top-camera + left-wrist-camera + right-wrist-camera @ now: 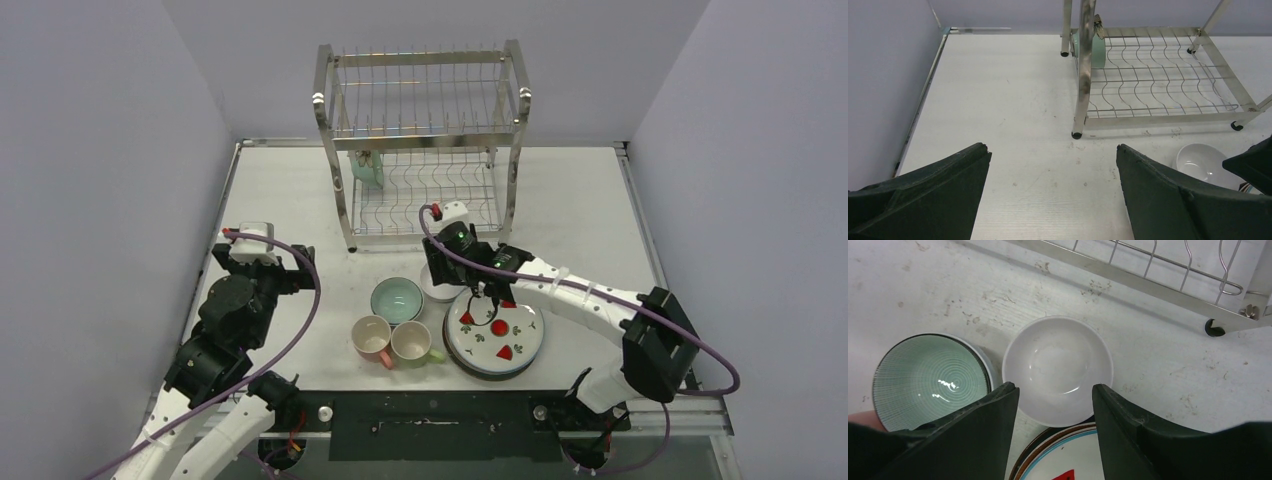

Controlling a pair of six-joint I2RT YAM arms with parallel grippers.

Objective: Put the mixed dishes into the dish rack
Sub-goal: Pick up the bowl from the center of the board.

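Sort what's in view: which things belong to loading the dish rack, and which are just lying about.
Belongs to the job:
dish rack; mint-green dish already standing in its lower tier; white bowl; mint-green bowl; pink mug; green mug; strawberry plate.

Just there:
table; purple cables; grey walls.

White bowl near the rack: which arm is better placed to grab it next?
Right. The right gripper hangs directly over the white bowl, jaws apart; the left gripper sits open, well off to the left.
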